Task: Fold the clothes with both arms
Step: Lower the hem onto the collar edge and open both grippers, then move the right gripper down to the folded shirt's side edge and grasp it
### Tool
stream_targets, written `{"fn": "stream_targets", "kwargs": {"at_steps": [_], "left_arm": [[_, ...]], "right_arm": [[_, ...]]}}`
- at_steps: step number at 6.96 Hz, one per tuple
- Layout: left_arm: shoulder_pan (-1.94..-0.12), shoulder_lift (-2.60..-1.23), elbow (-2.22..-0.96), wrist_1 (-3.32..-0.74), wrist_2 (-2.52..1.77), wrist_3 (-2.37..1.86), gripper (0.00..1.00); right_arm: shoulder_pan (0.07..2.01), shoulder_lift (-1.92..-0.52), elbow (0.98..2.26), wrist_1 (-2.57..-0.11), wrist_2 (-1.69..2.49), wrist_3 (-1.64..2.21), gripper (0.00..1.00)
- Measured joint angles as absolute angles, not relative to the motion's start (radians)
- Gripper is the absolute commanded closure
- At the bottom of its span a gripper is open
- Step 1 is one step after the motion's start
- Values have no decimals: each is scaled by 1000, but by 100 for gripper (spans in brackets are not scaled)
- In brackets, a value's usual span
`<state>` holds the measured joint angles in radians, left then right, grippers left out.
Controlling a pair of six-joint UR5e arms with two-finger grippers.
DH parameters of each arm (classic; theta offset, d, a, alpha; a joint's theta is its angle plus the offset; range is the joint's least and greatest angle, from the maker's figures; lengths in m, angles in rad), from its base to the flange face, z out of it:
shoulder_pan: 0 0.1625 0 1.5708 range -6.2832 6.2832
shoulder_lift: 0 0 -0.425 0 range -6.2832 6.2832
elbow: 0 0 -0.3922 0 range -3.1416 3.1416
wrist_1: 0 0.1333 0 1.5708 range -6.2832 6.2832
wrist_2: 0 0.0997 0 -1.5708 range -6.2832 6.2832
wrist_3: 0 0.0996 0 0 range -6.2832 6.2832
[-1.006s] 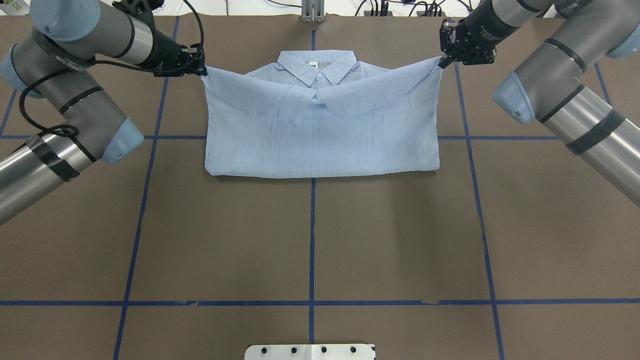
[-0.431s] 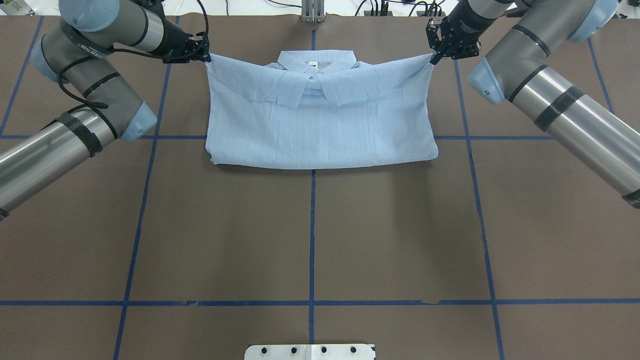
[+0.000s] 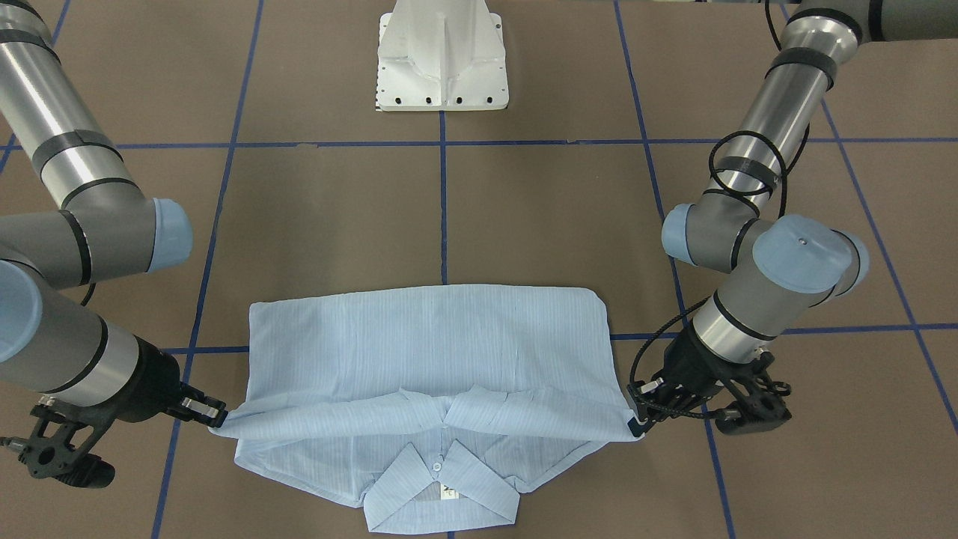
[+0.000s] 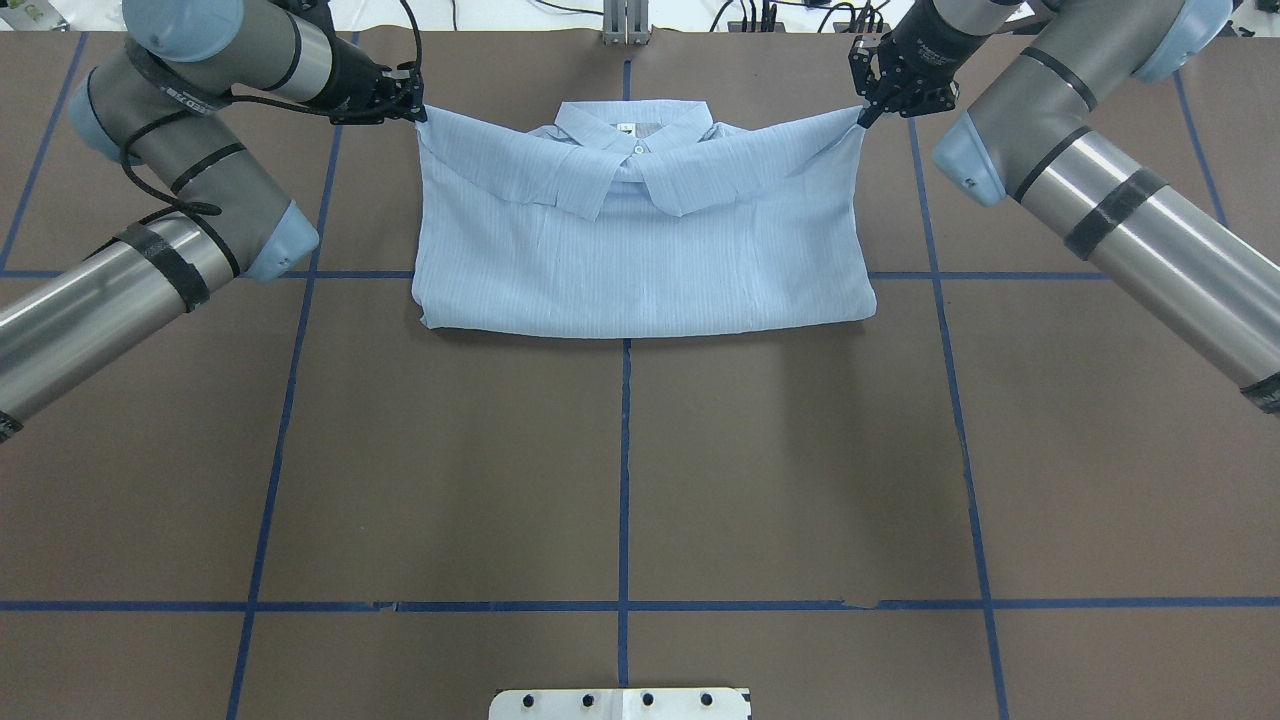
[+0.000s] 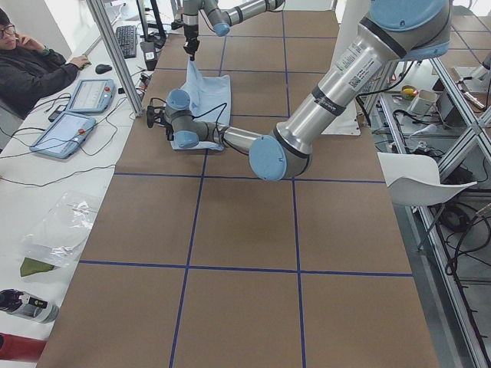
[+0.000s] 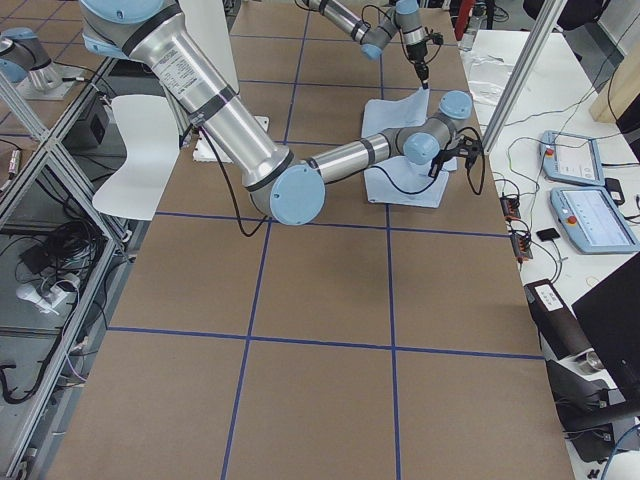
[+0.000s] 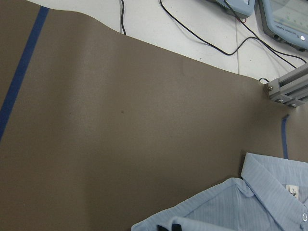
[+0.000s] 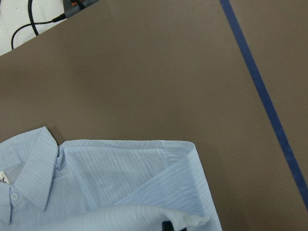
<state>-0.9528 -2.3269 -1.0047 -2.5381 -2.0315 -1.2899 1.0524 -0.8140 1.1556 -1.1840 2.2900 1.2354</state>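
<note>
The light-blue striped shirt [image 4: 640, 250] lies at the far middle of the brown table, folded in half, collar [image 4: 634, 128] with white label at the far edge. Its upper layer is lifted at both far corners. My left gripper [image 4: 412, 108] is shut on the shirt's left corner; in the front-facing view it [image 3: 635, 428] sits at the right. My right gripper [image 4: 866, 117] is shut on the right corner; in the front-facing view it [image 3: 217, 418] sits at the left. The shirt [image 3: 426, 359] sags between the two held corners over the collar [image 3: 438, 486]. Both wrist views show the collar [image 7: 274, 185] [image 8: 29, 159] below.
The table is covered with brown paper marked by blue tape lines [image 4: 624, 470]. The white pedestal base [image 3: 443, 56] stands at the robot's side. An aluminium post [image 4: 626, 22] and cables lie past the far edge. An operator [image 5: 31, 69] sits at a desk with tablets beyond.
Both grippers carried the held corners away from the robot and slightly inward. The near fold edge slid away from the robot and the lifted layer now covers more of the collar.
</note>
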Motion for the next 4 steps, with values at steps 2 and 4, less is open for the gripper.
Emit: {"fn": "stream_targets", "kwargs": {"at_steps": [2, 4], "left_arm": [[-952, -2326, -1007, -2538, -2031, -1291, 1], [-955, -2322, -1012, -2536, -2031, -1294, 1]], "right_arm": [[1046, -810, 1155, -1174, 2278, 1235, 0], [1041, -810, 1151, -1171, 2257, 1236, 0]]}}
